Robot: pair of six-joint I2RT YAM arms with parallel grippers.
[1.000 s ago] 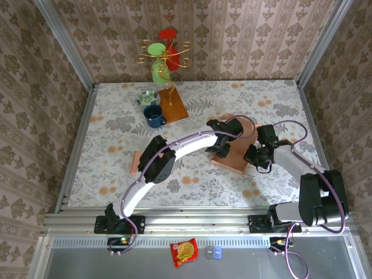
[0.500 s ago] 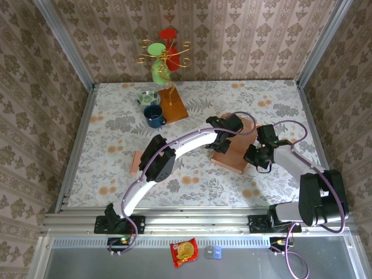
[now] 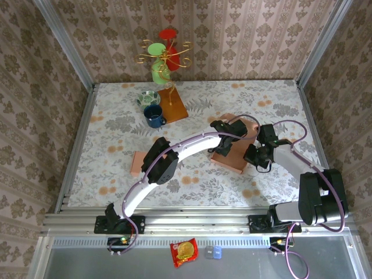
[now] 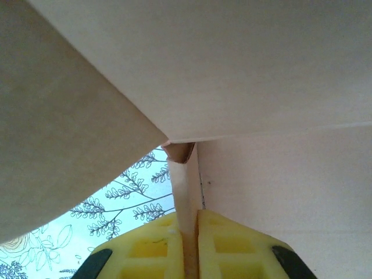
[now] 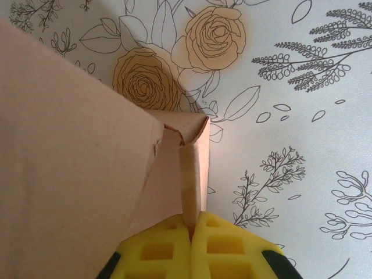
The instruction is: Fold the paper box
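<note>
Mid-fold on the box [image 3: 231, 161]: resting between the two grippers, some panels lifted off the table, not yet squared. Pinched along a thin upright edge [image 4: 185, 192] by the left gripper [image 4: 187, 225], yellow pads [image 4: 148, 244] pressed together on the card, with a corner seam just ahead of the tips. Pinched too by the right gripper [image 5: 190, 228], clamped on a narrow flap [image 5: 190, 174] at the box's outer corner.

Looks like the wall-raising step, far from finished. Next, probably: swing the held walls upright toward each other and tuck the flap inside, moving both pinches together to avoid tearing or slipping.

Under the tips, a floral table [image 5: 302, 116]. Well beyond the left gripper, a blue mug [image 3: 154, 116], a board [image 3: 177, 107] and a mug tree [image 3: 164, 55]. Back by the left elbow, a pink mat [image 3: 135, 164]. Patterned walls [image 3: 261, 35] all round.
</note>
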